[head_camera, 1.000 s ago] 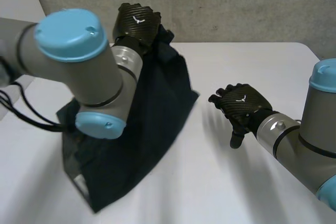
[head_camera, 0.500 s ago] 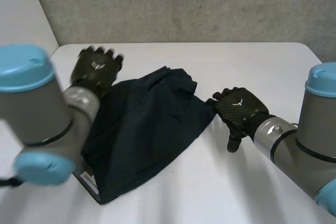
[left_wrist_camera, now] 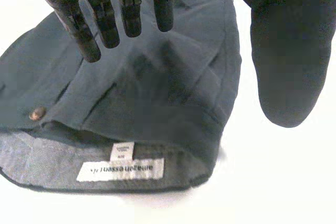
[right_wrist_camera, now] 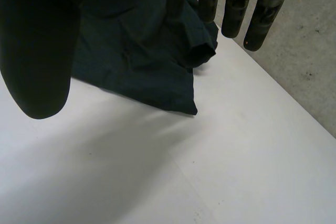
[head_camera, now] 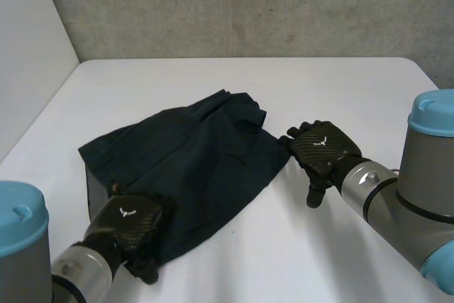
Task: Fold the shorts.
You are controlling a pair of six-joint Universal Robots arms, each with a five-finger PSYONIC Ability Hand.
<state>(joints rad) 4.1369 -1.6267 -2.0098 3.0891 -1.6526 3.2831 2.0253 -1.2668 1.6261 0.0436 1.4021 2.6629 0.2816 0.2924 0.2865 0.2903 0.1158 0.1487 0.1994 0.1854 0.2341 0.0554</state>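
The dark shorts (head_camera: 191,168) lie spread flat on the white table (head_camera: 340,90). The left hand (head_camera: 131,221) is over their waistband (left_wrist_camera: 52,158) end, its fingers (left_wrist_camera: 107,19) straight and spread, thumb apart, grasping nothing. The right hand (head_camera: 323,148) is at the shorts' opposite corner, fingers (right_wrist_camera: 233,9) straight and relaxed, holding nothing.

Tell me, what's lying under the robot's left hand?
The dark shorts, waistband end: a button, the grey inner band and a white label show beneath the open left hand. The shorts cover the white table there, so anything beneath the cloth is hidden.
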